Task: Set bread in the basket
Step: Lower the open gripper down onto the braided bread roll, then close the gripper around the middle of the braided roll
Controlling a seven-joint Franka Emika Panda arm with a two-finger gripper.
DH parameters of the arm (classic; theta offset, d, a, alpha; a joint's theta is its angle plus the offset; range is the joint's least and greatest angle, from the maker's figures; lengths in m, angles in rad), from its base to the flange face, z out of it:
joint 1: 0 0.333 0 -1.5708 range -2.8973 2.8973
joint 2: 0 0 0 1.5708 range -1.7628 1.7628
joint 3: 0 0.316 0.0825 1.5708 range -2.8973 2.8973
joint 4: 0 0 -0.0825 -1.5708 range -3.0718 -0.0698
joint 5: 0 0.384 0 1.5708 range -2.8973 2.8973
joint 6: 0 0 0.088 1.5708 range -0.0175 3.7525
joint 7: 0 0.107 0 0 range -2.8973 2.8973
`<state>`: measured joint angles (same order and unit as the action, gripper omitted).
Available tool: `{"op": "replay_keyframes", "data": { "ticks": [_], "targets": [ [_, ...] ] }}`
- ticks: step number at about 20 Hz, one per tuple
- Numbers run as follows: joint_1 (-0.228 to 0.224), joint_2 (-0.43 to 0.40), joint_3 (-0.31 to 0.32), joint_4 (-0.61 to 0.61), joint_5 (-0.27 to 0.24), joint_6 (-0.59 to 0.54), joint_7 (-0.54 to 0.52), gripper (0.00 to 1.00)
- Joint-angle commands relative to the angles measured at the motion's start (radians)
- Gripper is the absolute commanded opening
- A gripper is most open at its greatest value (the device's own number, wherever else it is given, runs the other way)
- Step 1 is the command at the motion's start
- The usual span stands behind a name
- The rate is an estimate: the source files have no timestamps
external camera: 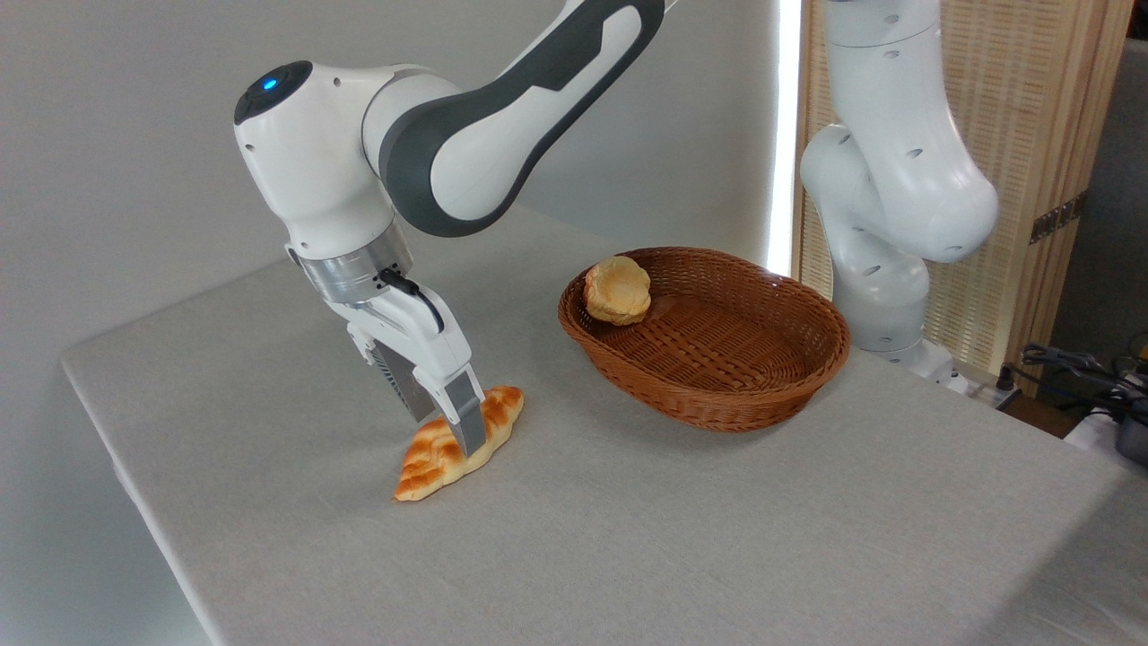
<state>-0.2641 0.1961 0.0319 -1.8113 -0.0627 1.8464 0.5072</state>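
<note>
On the grey table (682, 538), the gripper (446, 429) straddles the bread (430, 453), fingers apart; no writing legible.

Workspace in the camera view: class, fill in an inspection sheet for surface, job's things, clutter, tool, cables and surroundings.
Surface: grey table, bare apart from the items below.
Job's things: braided bread lies on the table; wicker basket stands apart to its right.
Clutter: round bun leaning inside the basket.
Tool: tool open, fingers straddling the bread's middle.
Cables: black cables at right edge.
Surroundings: grey wall, slatted screen.
</note>
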Motion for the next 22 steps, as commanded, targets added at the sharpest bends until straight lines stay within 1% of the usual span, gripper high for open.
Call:
{"op": "replay_keyframes", "data": {
  "ticks": [1, 12, 13, 14, 15, 16, 17, 22],
  "targets": [
    [-0.004, 0.002, 0.005, -0.019, 0.017, 0.013, 0.013, 1.0],
    [-0.006, 0.003, 0.003, -0.019, 0.017, 0.014, 0.013, 0.99],
    [-0.006, 0.003, 0.003, -0.019, 0.017, 0.014, 0.013, 0.94],
    [-0.006, 0.003, 0.003, -0.019, 0.017, 0.014, 0.013, 0.84],
    [-0.006, 0.003, 0.003, -0.019, 0.017, 0.014, 0.013, 0.67],
    [-0.006, 0.003, 0.003, -0.019, 0.017, 0.014, 0.013, 0.57],
    [-0.006, 0.005, 0.003, -0.02, 0.017, 0.014, 0.014, 0.51],
    [-0.006, 0.005, 0.003, -0.022, 0.017, 0.014, 0.022, 0.51]
  ]
}}
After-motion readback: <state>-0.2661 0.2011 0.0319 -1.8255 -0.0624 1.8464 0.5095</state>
